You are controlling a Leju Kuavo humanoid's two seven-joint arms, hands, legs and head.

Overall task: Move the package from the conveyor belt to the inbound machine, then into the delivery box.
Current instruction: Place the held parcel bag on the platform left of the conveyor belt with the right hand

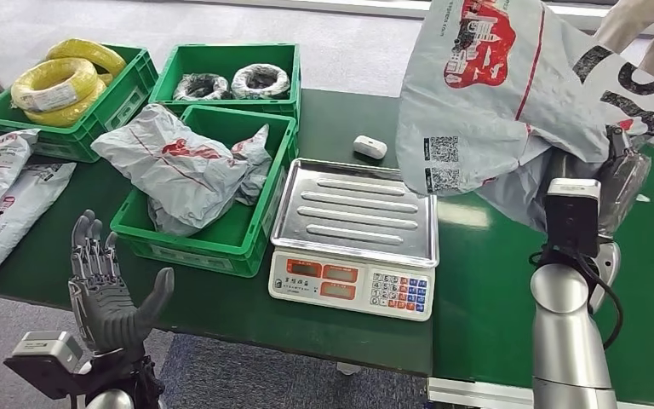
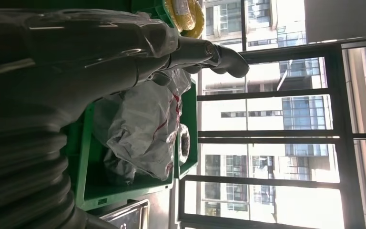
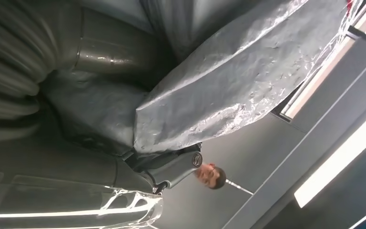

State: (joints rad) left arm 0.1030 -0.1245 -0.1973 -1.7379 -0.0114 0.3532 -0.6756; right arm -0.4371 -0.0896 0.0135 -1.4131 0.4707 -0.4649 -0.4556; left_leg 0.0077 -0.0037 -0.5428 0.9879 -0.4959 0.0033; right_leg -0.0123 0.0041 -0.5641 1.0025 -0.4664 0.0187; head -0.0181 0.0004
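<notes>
While right hand [image 3: 138, 162] grips package [image 1: 494, 94], left hand [image 1: 106, 285] idles.

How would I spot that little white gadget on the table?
Start at the silver-topped weighing scale in the middle of the green table. Just behind its far edge lies the small white device, alone on bare green surface. Unlike the grey parcel bags and wire coils nearby, it is tiny, rounded and outside any crate.

bare scale tray [image 1: 353, 209], small white device [image 1: 370, 146] behind, green bin [image 1: 260, 223] just beside
</notes>
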